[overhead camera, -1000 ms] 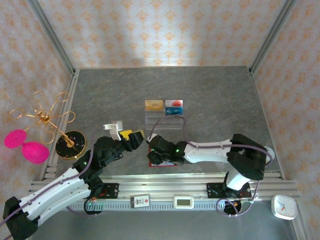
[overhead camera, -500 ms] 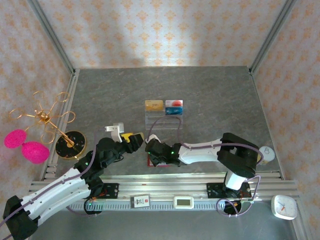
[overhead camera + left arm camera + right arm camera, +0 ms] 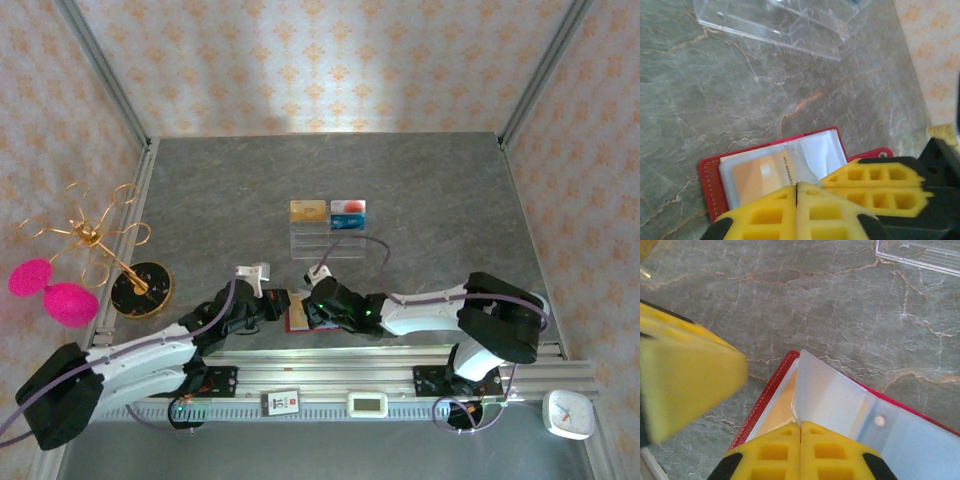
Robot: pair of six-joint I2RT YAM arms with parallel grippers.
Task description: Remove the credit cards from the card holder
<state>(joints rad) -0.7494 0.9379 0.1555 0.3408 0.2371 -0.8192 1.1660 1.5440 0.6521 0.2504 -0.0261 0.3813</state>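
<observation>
The card holder (image 3: 297, 312) lies open on the table, on the near side of the clear acrylic stand (image 3: 328, 240), toward the arm bases. One credit card (image 3: 757, 177), orange-tan on its face, sits inside a transparent sleeve. The right gripper (image 3: 800, 440) has its fingers pressed together on a clear sleeve page, which it holds lifted. The left gripper (image 3: 796, 200) has its fingers together too, at the wallet's edge. Whether it has a card or only plastic between them, I cannot tell. The danger, I would say, is that pulling drags the whole light wallet along instead of freeing the card, or that the thin sleeve creases or tears. The two yellow fingertips are also crowded very close. On the stand a gold card (image 3: 308, 210) and a blue-white-red card (image 3: 348, 212) are propped. The table (image 3: 430, 200) is grey and marbled; left of the stand is a gold wire ornament (image 3: 95, 240), and patterned wallpaper closes the room.
</observation>
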